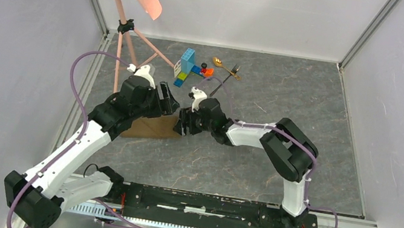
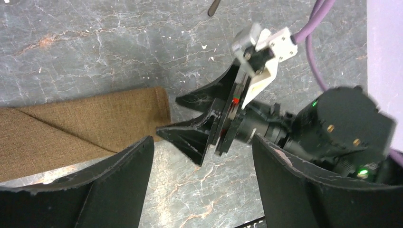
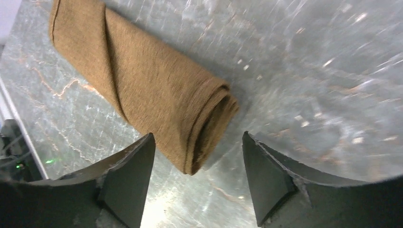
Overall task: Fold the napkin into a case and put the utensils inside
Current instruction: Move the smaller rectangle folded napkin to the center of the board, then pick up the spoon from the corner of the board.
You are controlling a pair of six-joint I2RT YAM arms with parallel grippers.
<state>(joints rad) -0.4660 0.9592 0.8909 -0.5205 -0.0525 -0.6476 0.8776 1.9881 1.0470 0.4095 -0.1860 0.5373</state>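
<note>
One brown napkin (image 1: pixel 148 129) on the grey surface (image 1: pixel 253 159), folded into a long, roll-like shape, with one diagonal fold line across the top. Two pairs of fingers facing each other over one end of it. Left fingers (image 2: pixel 121 183): two, spread wide, nothing between them, gripping nothing. Napkin ahead of one of them, its short end just before the tips of the other pair. Right fingers (image 3: pixel 126 183): two, also apart, holding nothing. Layered open end of the napkin just ahead of the gap between them, nearer to one finger than to the other; touching or not, hard to tell. One gold spoon (image 1: pixel 220 63) and one dark fork (image 1: pixel 224 81) flat on the surface, well beyond both pairs of fingers, on the far side. Both close together, fork head next to the spoon handle, both outside the napkin. Just beside them, toward the left arm's side, a small group of coloured toy blocks (image 1: pixel 187 66), exact count not clear. One stand (image 1: pixel 122 27) with thin pinkish legs beyond the left fingers.
</note>
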